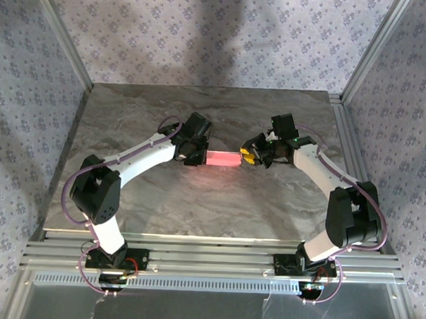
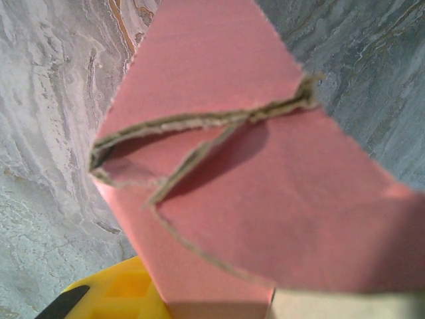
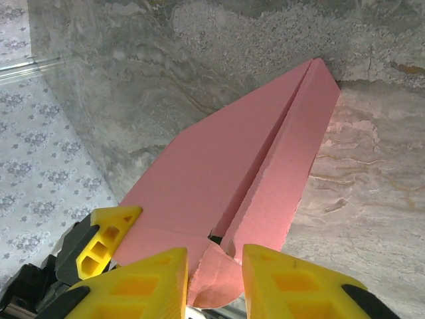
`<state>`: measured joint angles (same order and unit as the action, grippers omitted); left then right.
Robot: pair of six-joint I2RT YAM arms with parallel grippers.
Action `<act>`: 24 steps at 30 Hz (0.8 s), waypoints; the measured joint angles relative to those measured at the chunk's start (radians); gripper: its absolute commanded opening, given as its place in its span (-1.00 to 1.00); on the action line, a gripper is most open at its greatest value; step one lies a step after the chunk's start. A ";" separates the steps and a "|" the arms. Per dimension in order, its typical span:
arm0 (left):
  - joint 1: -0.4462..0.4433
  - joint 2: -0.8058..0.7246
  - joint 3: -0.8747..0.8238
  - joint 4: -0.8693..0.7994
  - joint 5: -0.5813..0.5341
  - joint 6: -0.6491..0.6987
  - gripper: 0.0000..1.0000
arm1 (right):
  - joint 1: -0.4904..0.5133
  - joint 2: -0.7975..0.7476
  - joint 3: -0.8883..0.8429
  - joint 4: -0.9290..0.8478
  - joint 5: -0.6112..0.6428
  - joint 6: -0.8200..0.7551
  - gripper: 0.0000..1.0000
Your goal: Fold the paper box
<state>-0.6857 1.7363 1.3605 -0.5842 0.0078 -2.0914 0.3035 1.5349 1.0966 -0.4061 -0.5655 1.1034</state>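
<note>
The paper box (image 1: pixel 223 160) is a slim pink-red box lying between my two grippers at mid-table. My left gripper (image 1: pixel 197 150) is at its left end. In the left wrist view the paper box (image 2: pixel 219 80) crowds the lens, its end flaps gaping with raw brown edges. It runs down beside one yellow finger (image 2: pixel 113 292), and the other finger is hidden. My right gripper (image 1: pixel 253 157) meets the right end. Its fingers (image 3: pixel 139 286) close round a rounded end tab (image 3: pixel 216 276) of the paper box (image 3: pixel 226 159), touching it on both sides.
The grey marble table (image 1: pixel 197 201) reaches patterned walls at the back and sides. Aluminium rails (image 1: pixel 209 255) run along its near edge by the arm bases. Another yellow fingertip on a black mount (image 3: pixel 109 229) sits by the box's left edge.
</note>
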 measured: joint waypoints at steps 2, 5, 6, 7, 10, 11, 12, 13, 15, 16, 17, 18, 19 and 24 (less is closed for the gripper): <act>0.003 0.000 0.000 0.000 0.004 0.000 -0.43 | 0.001 0.002 0.000 0.004 0.001 -0.003 -0.52; 0.010 0.000 0.000 0.001 0.007 0.004 -0.43 | 0.005 0.011 0.000 0.004 0.009 -0.023 -0.60; 0.012 0.001 0.000 0.002 0.007 0.004 -0.43 | 0.007 0.016 0.000 0.000 0.014 -0.033 -0.62; 0.016 0.001 0.000 0.004 0.008 0.004 -0.43 | 0.010 0.023 0.000 -0.008 0.022 -0.046 -0.62; 0.028 0.003 0.000 0.006 0.011 0.004 -0.43 | 0.023 0.041 0.002 -0.031 0.041 -0.080 -0.54; 0.032 0.006 0.004 0.005 0.013 0.004 -0.43 | 0.027 0.043 0.002 -0.034 0.047 -0.090 -0.50; 0.035 0.009 0.007 0.005 0.015 0.004 -0.43 | 0.029 0.043 0.002 -0.034 0.051 -0.096 -0.45; 0.039 0.013 0.012 0.004 0.017 0.004 -0.43 | 0.030 0.042 0.002 -0.033 0.055 -0.101 -0.38; 0.047 0.019 0.021 0.003 0.023 0.004 -0.42 | 0.030 0.042 0.002 -0.032 0.064 -0.104 -0.26; 0.051 0.022 0.024 0.004 0.025 0.004 -0.42 | 0.028 0.040 0.002 -0.032 0.071 -0.106 -0.15; 0.055 0.024 0.027 0.003 0.027 0.003 -0.43 | 0.028 0.036 0.002 -0.032 0.078 -0.106 -0.02; 0.058 0.026 0.030 0.002 0.030 0.004 -0.42 | 0.026 0.032 0.003 -0.032 0.082 -0.101 0.08; 0.062 0.027 0.033 0.002 0.030 0.003 -0.42 | 0.026 0.026 0.005 -0.032 0.085 -0.094 0.18; 0.074 0.033 0.039 0.001 0.034 0.004 -0.42 | 0.027 -0.001 0.007 0.032 0.083 0.000 0.44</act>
<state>-0.6113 1.7695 1.3994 -0.5835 0.0414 -2.0876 0.3302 1.5341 1.1038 -0.3740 -0.4828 1.1038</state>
